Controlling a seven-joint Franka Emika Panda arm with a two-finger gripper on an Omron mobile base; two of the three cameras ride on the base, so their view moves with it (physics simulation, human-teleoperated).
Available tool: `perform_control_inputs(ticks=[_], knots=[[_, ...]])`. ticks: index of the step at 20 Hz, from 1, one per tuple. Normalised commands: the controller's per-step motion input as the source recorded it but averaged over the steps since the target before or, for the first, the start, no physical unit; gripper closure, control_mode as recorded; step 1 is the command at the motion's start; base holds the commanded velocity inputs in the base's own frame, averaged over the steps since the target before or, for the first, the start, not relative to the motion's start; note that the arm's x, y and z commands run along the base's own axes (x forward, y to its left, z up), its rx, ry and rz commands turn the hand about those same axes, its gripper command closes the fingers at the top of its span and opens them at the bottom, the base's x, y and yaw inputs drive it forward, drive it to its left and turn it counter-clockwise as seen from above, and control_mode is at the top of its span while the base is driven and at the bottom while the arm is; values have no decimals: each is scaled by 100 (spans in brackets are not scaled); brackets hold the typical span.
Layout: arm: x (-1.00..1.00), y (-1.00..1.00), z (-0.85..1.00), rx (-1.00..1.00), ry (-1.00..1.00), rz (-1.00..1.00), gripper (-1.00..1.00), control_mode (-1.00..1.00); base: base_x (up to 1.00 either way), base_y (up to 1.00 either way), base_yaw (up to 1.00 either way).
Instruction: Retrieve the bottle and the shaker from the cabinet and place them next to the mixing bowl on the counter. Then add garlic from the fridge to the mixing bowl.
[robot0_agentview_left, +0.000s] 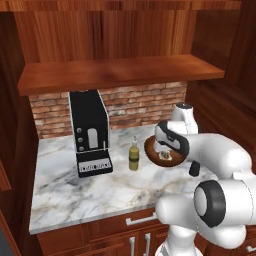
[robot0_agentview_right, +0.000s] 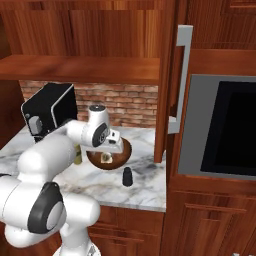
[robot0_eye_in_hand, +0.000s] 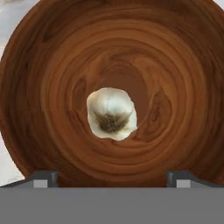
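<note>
Resting in the mixing bowl (robot0_eye_in_hand: 48, 87), garlic (robot0_eye_in_hand: 111, 113) lies below spread gripper (robot0_eye_in_hand: 111, 178).

A marble counter (robot0_agentview_left: 65, 190) with grey and tan veining sits over wooden cabinets with metal handles (robot0_agentview_left: 141, 219). Behind it runs a red brick backsplash (robot0_agentview_left: 145, 102) under a wooden shelf (robot0_agentview_left: 115, 72). A black coffee machine (robot0_agentview_left: 90, 132) stands on the counter, and a built-in dark-glassed oven (robot0_agentview_right: 225, 130) fills the tall wooden unit beside it.

Plenty of bare counter (robot0_agentview_left: 75, 192) up front for me. Bottle (robot0_agentview_left: 134, 156) and coffee machine (robot0_agentview_left: 90, 132) crowd the bowl's (robot0_agentview_left: 150, 146) left, shaker (robot0_agentview_right: 128, 177) sits near its front, shelf (robot0_agentview_left: 115, 72) hangs overhead.
</note>
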Motion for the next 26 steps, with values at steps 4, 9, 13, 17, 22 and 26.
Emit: perform_control_inputs(ticks=[4, 9, 13, 17, 22, 26], knots=[[-34, 0, 24, 0, -8, 0, -100, -100, 0, 0, 0], [-40, 0, 39, 0, -11, 0, -100, -100, 0, 0, 0], [-58, 3, 53, 0, -9, 0, -100, -100, 0, 0, 0], [-66, 15, 46, 0, -3, 0, -100, -100, 0, 0, 0], [-66, 27, 37, 0, 0, 0, -100, -100, 0, 0, 0], [-57, 26, 44, 0, 0, 0, -100, -100, 0, 0, 0]])
